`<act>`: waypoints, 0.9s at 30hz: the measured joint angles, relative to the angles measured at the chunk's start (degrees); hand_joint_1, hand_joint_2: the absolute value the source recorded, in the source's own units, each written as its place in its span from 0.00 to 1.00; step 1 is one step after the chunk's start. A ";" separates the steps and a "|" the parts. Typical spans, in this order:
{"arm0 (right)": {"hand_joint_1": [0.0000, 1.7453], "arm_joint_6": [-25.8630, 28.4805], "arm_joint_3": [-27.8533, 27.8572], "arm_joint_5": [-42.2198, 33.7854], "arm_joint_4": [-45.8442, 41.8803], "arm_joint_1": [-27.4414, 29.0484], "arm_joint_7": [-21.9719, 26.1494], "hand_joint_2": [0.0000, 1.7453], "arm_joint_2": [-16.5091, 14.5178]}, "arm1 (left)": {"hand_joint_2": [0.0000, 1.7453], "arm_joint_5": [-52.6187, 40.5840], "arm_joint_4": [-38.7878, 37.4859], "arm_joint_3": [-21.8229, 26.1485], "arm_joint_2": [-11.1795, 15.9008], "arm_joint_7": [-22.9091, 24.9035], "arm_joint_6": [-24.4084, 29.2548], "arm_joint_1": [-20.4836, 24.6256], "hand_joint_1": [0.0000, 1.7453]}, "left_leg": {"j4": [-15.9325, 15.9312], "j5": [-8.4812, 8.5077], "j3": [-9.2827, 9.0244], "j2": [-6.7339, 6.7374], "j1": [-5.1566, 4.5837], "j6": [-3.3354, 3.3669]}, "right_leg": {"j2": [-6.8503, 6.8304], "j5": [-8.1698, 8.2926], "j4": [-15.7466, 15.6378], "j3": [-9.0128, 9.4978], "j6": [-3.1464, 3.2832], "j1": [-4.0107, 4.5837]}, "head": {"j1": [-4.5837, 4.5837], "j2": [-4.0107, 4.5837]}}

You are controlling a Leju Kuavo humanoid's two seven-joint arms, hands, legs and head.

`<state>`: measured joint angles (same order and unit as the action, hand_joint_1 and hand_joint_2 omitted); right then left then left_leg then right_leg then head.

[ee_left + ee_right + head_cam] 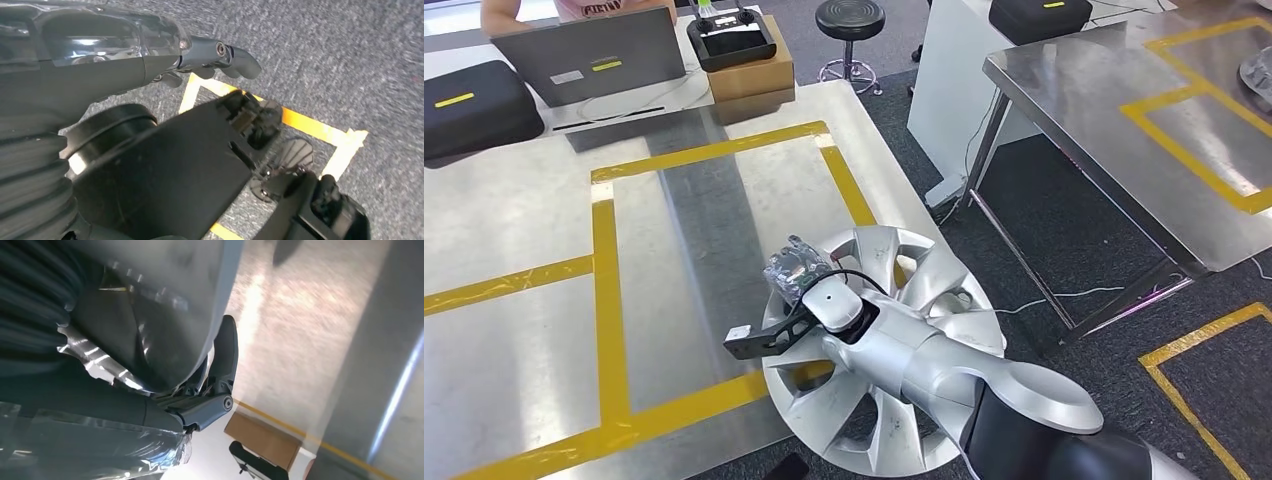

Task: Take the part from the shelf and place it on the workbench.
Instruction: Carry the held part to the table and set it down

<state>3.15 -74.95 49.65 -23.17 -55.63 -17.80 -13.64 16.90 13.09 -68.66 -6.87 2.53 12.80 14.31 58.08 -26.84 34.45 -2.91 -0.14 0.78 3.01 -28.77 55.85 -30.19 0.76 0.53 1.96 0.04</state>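
Wheel cover held at the bench edge

Wheel cover [904, 330], silver with curved spokes, sits in the right hand [799, 272] at the near right edge of the bench [514, 210], partly over the bench top and partly over the grey carpet [1064, 230]. Whether the cover touches the bench surface cannot be told. In the right wrist view the dark fingers [224, 357] wrap around the cover's rim [220, 285], clamped on it, with the bench top bright beyond. The right arm [944, 365] crosses over the cover from below.

The bench carries a rectangle of yellow tape [609, 290], and the cover overlaps the rectangle's near right corner. At the far end of the bench stand a grey laptop [589, 55], a black case [474, 105] and a cardboard box [749, 75] with a black controller [729, 35] on top. A person [574, 10] sits behind the laptop. A black stool [850, 35] stands beyond the bench, and a second steel table [1124, 120] with yellow tape stands to the right.

The left hand [150, 60] hangs over carpet marked with yellow tape, its fingers [225, 55] stretched out and holding nothing.
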 joint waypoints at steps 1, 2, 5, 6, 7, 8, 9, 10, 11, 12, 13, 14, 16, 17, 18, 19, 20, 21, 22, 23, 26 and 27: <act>1.00 -0.03 -0.73 0.35 0.40 -0.19 -0.20 1.00 0.10 | 1.00 -0.18 0.00 -0.05 -0.24 -0.02 -0.05 0.01 0.00 | 0.00 -0.01 0.00 0.01 0.00 0.00 | 0.00 -0.01 0.00 0.00 -0.05 0.00 | 0.01 0.00; 1.00 0.13 -1.42 0.48 0.78 -0.37 -0.42 1.00 0.16 | 1.00 -0.39 0.00 -0.16 -0.46 -0.04 -0.08 0.02 0.00 | 0.00 -0.02 0.00 0.03 0.00 0.00 | 0.00 -0.03 0.00 0.00 -0.10 0.00 | 0.00 0.00; 1.00 0.68 -2.70 0.35 1.54 -0.88 -0.77 1.00 0.11 | 1.00 -1.01 0.00 -0.48 -0.96 -0.06 -0.20 0.04 0.00 | 0.00 -0.04 0.00 0.16 0.03 0.00 | 0.01 -0.05 0.01 -0.01 -0.19 0.01 | -0.02 0.00; 1.00 0.73 -2.92 0.30 1.69 -1.05 -0.78 1.00 0.05 | 1.00 -1.18 0.00 -0.58 -1.08 -0.06 -0.24 0.04 0.00 | 0.00 -0.04 0.00 0.21 0.04 0.01 | 0.02 -0.06 0.01 -0.02 -0.20 0.01 | -0.03 0.00; 1.00 0.76 -3.16 0.27 1.86 -1.23 -0.78 1.00 -0.02 | 1.00 -1.32 0.00 -0.72 -1.19 -0.06 -0.25 0.05 0.00 | 0.00 -0.04 -0.01 0.27 0.04 0.00 | 0.03 -0.07 0.01 -0.02 -0.22 0.01 | -0.03 0.00; 1.00 0.78 -3.40 0.25 2.01 -1.39 -0.78 1.00 -0.09 | 1.00 -1.41 0.00 -0.85 -1.29 -0.05 -0.26 0.05 0.00 | 0.00 -0.04 -0.01 0.33 0.05 0.00 | 0.04 -0.07 0.01 -0.03 -0.23 0.02 | -0.05 0.00; 1.00 0.82 -3.62 0.23 2.13 -1.51 -0.78 1.00 -0.13 | 1.00 -1.45 0.00 -0.98 -1.37 -0.05 -0.26 0.05 0.00 | 0.00 -0.05 -0.02 0.37 0.05 0.01 | 0.05 -0.08 0.02 -0.03 -0.23 0.02 | -0.07 0.00; 1.00 0.86 -3.80 0.22 2.26 -1.59 -0.78 1.00 -0.16 | 1.00 -1.46 0.00 -1.09 -1.44 -0.05 -0.26 0.06 0.00 | -0.01 -0.05 -0.02 0.42 0.05 0.01 | 0.07 -0.08 0.02 -0.04 -0.24 0.03 | -0.08 0.00; 1.00 0.89 -3.93 0.22 2.38 -1.65 -0.78 1.00 -0.18 | 1.00 -1.47 0.00 -1.19 -1.50 -0.06 -0.26 0.06 0.00 | -0.01 -0.05 -0.03 0.46 0.06 0.01 | 0.08 -0.08 0.03 -0.04 -0.24 0.03 | -0.08 0.00; 1.00 0.91 -4.06 0.22 2.49 -1.70 -0.78 1.00 -0.18 | 1.00 -1.47 0.00 -1.28 -1.55 -0.06 -0.26 0.06 0.00 | -0.01 -0.05 -0.03 0.50 0.06 0.01 | 0.10 -0.08 0.03 -0.04 -0.24 0.03 | -0.08 0.00; 1.00 0.92 -4.20 0.22 2.61 -1.75 -0.78 1.00 -0.19 | 1.00 -1.47 0.00 -1.37 -1.58 -0.06 -0.26 0.06 0.00 | -0.01 -0.05 -0.04 0.54 0.06 0.01 | 0.13 -0.07 0.04 -0.04 -0.24 0.04 | -0.08 0.00; 1.00 0.92 -4.34 0.18 2.74 -1.80 -0.78 1.00 -0.20 | 1.00 -1.46 0.00 -1.42 -1.62 -0.06 -0.26 0.06 0.00 | -0.01 -0.05 -0.04 0.59 0.06 0.01 | 0.15 -0.07 0.04 -0.05 -0.24 0.04 | -0.08 0.00; 1.00 0.88 -4.68 -0.01 2.98 -1.87 -0.70 1.00 -0.24 | 1.00 -1.45 0.00 -1.44 -1.68 -0.05 -0.28 0.06 0.00 | -0.02 -0.05 -0.05 0.65 0.06 0.01 | 0.20 -0.07 0.05 -0.05 -0.24 0.04 | -0.07 0.00; 1.00 0.81 -4.86 -0.20 3.08 -1.88 -0.60 1.00 -0.25 | 1.00 -1.45 0.00 -1.45 -1.71 -0.04 -0.33 0.06 0.00 | -0.02 -0.05 -0.05 0.68 0.06 0.01 | 0.22 -0.07 0.05 -0.05 -0.24 0.04 | -0.06 0.00; 1.00 0.76 -5.03 -0.44 3.16 -1.86 -0.45 1.00 -0.26 | 1.00 -1.48 0.00 -1.45 -1.73 -0.02 -0.46 0.06 0.00 | -0.02 -0.05 -0.05 0.69 0.05 0.01 | 0.24 -0.07 0.05 -0.05 -0.24 0.04 | -0.05 0.00; 1.00 0.78 -5.17 -0.76 3.22 -1.82 -0.17 1.00 -0.27 | 1.00 -1.54 0.00 -1.46 -1.76 -0.01 -0.63 0.05 0.00 | -0.02 -0.05 -0.05 0.70 0.05 0.01 | 0.26 -0.07 0.05 -0.05 -0.24 0.04 | -0.05 0.00; 1.00 0.91 -5.27 -1.08 3.31 -1.76 0.22 1.00 -0.28 | 1.00 -1.64 -0.01 -1.50 -1.78 0.01 -0.83 0.05 0.00 | -0.02 -0.05 -0.05 0.72 0.05 0.01 | 0.27 -0.07 0.05 -0.05 -0.24 0.04 | -0.04 0.00; 1.00 1.19 -5.33 -1.36 3.39 -1.68 0.72 1.00 -0.31 | 1.00 -1.77 -0.01 -1.58 -1.80 0.03 -1.04 0.03 0.00 | -0.02 -0.06 -0.05 0.73 0.05 0.02 | 0.27 -0.07 0.05 -0.05 -0.24 0.04 | -0.03 0.00; 1.00 1.59 -5.37 -1.53 3.50 -1.59 1.33 1.00 -0.36 | 1.00 -1.90 -0.02 -1.69 -1.80 0.03 -1.19 0.01 0.00 | -0.02 -0.06 -0.05 0.75 0.05 0.02 | 0.29 -0.07 0.05 -0.05 -0.24 0.04 | -0.01 0.00; 1.00 2.03 -5.38 -1.59 3.62 -1.52 1.94 1.00 -0.44 | 1.00 -2.02 -0.02 -1.78 -1.80 0.03 -1.28 -0.01 0.00 | -0.02 -0.07 -0.05 0.78 0.04 0.02 | 0.30 -0.07 0.05 -0.05 -0.25 0.04 | 0.01 0.00; 1.00 3.13 -5.39 -1.38 3.93 -1.35 3.38 1.00 -1.01 | 1.00 -2.31 -0.02 -2.04 -1.80 0.03 -1.42 -0.03 0.00 | -0.02 -0.10 -0.06 0.88 0.04 0.01 | 0.35 -0.07 0.05 -0.06 -0.25 0.04 | 0.00 0.00; 1.00 3.32 -5.39 -1.36 4.01 -1.28 3.70 1.00 -1.24 | 1.00 -2.34 -0.02 -2.19 -1.80 0.03 -1.44 -0.03 0.00 | -0.02 -0.12 -0.06 0.90 0.04 0.02 | 0.37 -0.07 0.04 -0.07 -0.25 0.04 | -0.01 0.00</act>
<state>6.46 -80.34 48.30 -19.17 -56.91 -14.10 -14.89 14.56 13.07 -70.85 -8.68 2.56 11.37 14.28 58.07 -26.96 34.39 -2.01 -0.10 0.80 3.38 -28.84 55.89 -30.26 0.52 0.57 1.95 0.04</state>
